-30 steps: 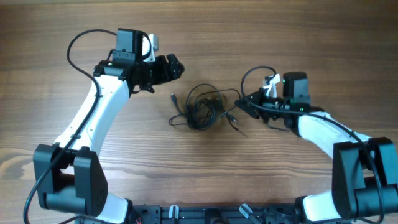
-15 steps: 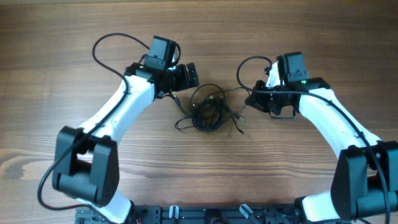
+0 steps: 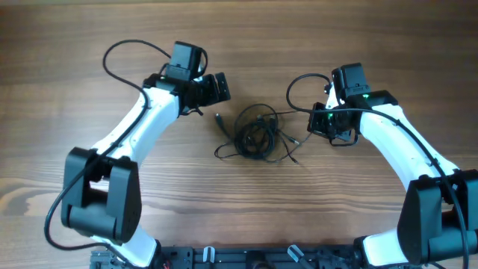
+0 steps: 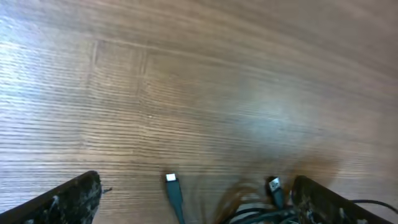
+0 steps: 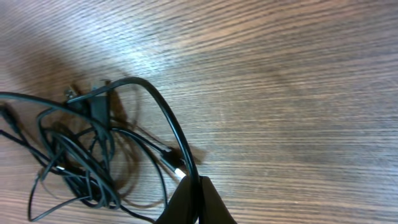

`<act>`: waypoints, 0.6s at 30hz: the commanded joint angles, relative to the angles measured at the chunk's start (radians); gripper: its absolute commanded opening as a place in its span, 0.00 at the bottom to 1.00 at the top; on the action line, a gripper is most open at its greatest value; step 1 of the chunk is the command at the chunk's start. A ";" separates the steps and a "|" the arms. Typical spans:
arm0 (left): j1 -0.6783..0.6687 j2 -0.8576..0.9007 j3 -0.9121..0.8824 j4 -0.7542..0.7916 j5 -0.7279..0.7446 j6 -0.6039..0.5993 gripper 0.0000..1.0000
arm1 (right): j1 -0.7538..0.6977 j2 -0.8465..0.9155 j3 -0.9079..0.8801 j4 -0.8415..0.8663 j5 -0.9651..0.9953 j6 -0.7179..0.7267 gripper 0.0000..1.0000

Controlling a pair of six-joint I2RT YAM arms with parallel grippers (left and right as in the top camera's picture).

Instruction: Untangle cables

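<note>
The cables [image 3: 255,136] lie in a tangled black bundle at the table's middle, with loose plug ends sticking out left and right. My left gripper [image 3: 218,86] is open and empty just up-left of the bundle; in the left wrist view a white-tipped plug [image 4: 172,184] and a second plug [image 4: 274,185] lie between its fingers [image 4: 193,196]. My right gripper [image 3: 320,122] is shut on one cable strand [image 5: 163,112] right of the bundle; the strand arcs from the tangle [image 5: 74,165] into the pinched jaws [image 5: 196,196].
The bare wooden table [image 3: 239,202] surrounds the bundle. Each arm's own thick black cable loops above its wrist, left [image 3: 119,52] and right [image 3: 299,86]. The arm bases stand at the front corners.
My left gripper came down closer to the table. My right gripper shifted a little right with the strand, and the bundle spread slightly rightward.
</note>
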 commanded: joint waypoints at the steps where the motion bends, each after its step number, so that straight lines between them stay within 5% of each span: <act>1: -0.007 -0.019 -0.008 -0.015 -0.005 0.011 0.99 | 0.003 0.007 0.014 0.011 -0.042 -0.020 0.04; 4: -0.029 0.001 -0.009 -0.031 -0.005 0.008 0.80 | 0.003 0.007 0.014 0.025 -0.041 -0.020 0.04; 11: -0.131 0.063 -0.009 -0.007 -0.006 0.008 0.88 | 0.003 0.007 0.014 0.029 -0.037 -0.018 0.04; 18: -0.196 0.140 -0.009 0.007 -0.137 -0.026 0.74 | -0.004 0.007 0.014 0.003 0.109 -0.017 0.04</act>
